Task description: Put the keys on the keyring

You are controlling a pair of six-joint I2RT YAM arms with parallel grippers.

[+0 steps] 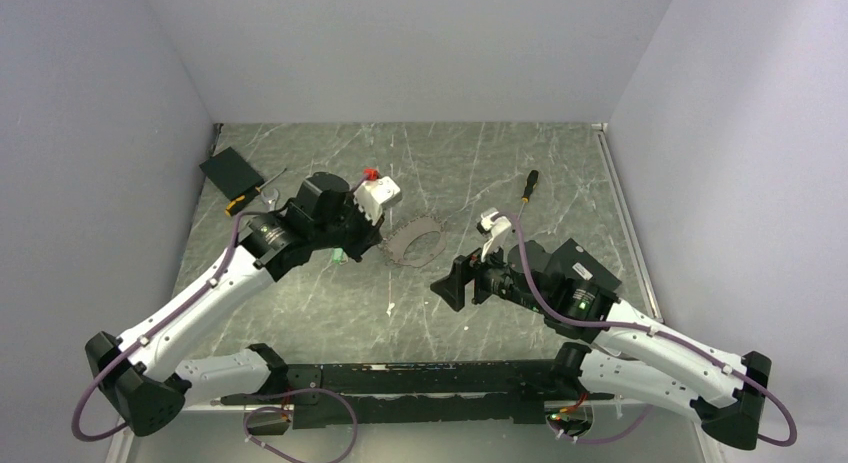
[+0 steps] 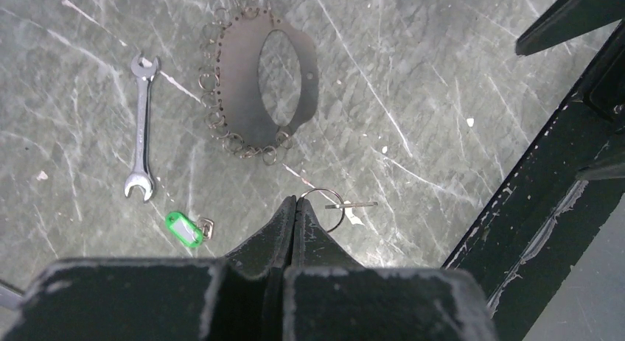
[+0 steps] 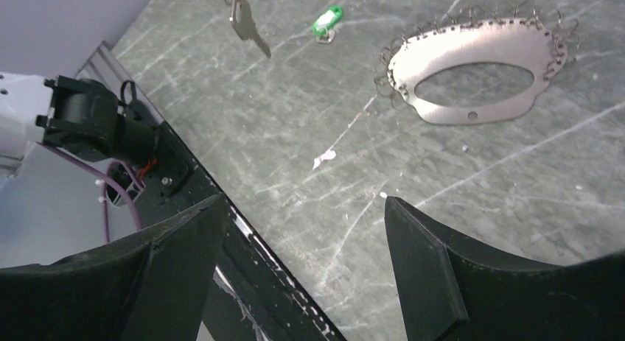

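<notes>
One round wire ring [image 2: 322, 189] is being pinched by the closed left gripper [image 2: 296, 202], a silvery key [image 2: 354, 205] hanging on it. The green key [image 2: 184, 229] tag is being left flat on the table [image 2: 442, 83] near the shiny oval keyring [image 2: 239, 72] edged with tiny loops. The right gripper [image 3: 302, 230] is being held with its jaws wide apart.

One green key [image 2: 184, 228] tag and one silvery key [image 2: 354, 205] are in view. There is one keyring [image 2: 237, 76], a flat oval metal band whose outer edge carries many small wire loops, too many and too fine to count with certainty. There are also two silver open-ended wrenches [image 2: 142, 127], two screwdrivers, a left screwdriver [image 1: 243, 199] and a right screwdriver [image 1: 529, 184], and two black square pads [image 1: 230, 170].
</notes>
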